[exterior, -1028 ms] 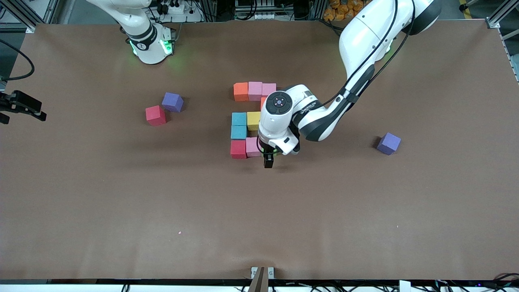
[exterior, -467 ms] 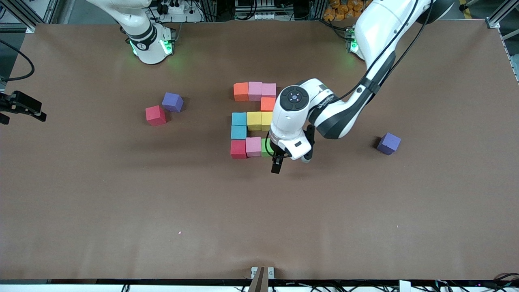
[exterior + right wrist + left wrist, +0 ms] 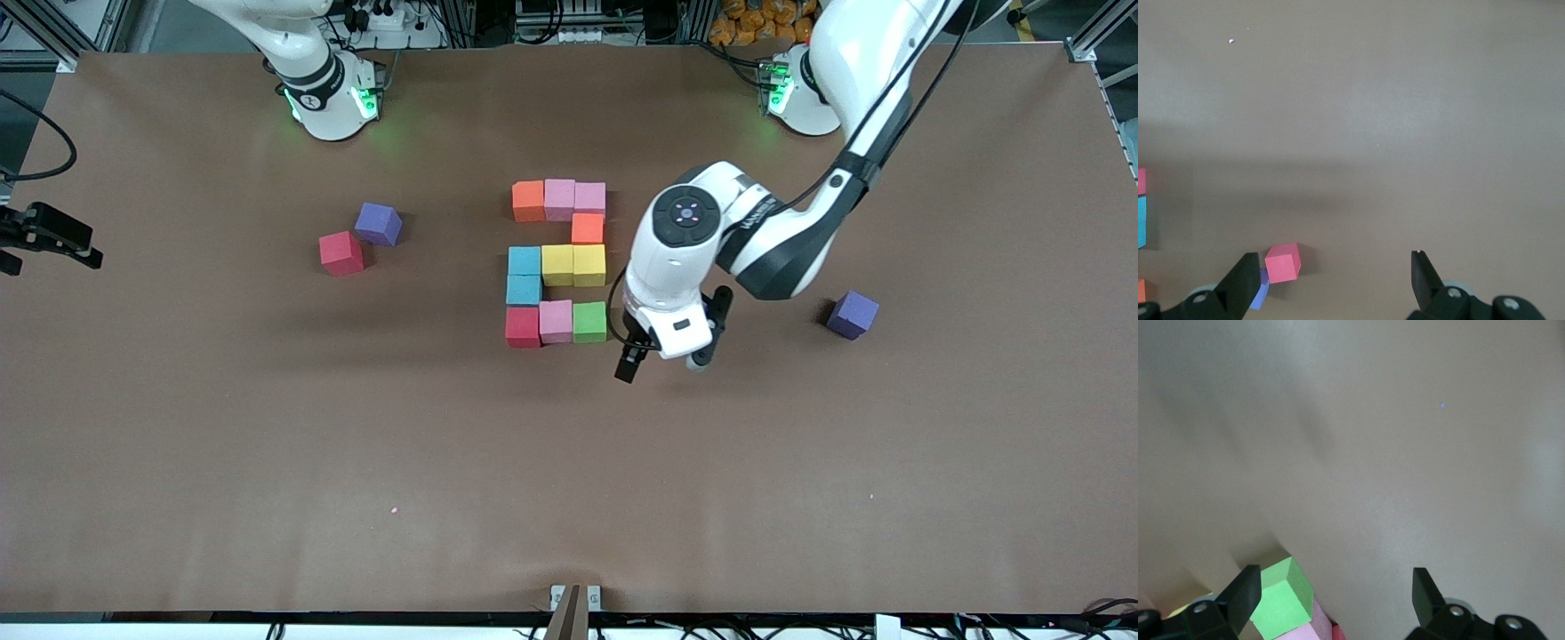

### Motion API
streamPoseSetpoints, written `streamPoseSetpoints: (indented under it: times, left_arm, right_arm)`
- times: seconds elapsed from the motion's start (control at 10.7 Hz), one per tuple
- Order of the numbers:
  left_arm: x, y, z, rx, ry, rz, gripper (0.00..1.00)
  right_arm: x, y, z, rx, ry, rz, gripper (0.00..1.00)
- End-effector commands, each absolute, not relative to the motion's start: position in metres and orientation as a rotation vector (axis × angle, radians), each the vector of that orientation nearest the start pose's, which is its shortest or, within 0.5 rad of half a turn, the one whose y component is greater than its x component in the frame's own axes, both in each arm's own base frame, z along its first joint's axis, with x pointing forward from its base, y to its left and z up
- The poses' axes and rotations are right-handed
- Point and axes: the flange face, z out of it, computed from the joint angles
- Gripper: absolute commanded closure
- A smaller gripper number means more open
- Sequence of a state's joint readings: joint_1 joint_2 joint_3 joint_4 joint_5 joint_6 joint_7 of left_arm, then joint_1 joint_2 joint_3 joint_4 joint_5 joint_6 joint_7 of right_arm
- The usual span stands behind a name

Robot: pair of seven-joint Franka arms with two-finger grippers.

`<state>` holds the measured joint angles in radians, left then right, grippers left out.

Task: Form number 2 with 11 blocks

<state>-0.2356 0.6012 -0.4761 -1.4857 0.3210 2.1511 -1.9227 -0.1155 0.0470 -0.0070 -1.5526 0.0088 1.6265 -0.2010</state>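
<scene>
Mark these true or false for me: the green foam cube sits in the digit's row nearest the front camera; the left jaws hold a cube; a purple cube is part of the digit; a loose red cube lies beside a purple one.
1. The green foam cube sits in the multicoloured cube digit's nearest row. True.
2. The left gripper holds a cube. False: its jaws are open and empty, over bare table beside the green cube.
3. A purple cube is in the digit. False: both purple foam cubes lie apart from it.
4. A loose red foam cube lies beside a purple one. True.
</scene>
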Motion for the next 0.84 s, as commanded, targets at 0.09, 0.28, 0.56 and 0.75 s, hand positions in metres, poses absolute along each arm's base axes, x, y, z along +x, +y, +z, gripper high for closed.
streamPoseSetpoints:
  times: [0.09,0.28,0.56,0.75]
  left_arm:
    - [0.589,-0.386,0.391,-2.819,-1.599,-0.07,0.0]
    - [0.59,-0.373,0.401,-2.846,-1.478,-0.078,0.0]
    - [0.595,-0.35,0.425,-2.898,-1.38,-0.04,0.0]
    - [0.589,-0.34,0.44,-2.933,-1.177,-0.042,0.0]
  right_arm:
    - [0.574,-0.071,0.616,-3.124,-0.095,-0.057,0.0]
    - [0.574,-0.071,0.615,-3.125,-0.095,-0.055,0.0]
    - [0.575,-0.071,0.616,-3.125,-0.092,-0.064,0.0]
    - [0.576,-0.071,0.613,-3.124,-0.095,-0.057,0.0]
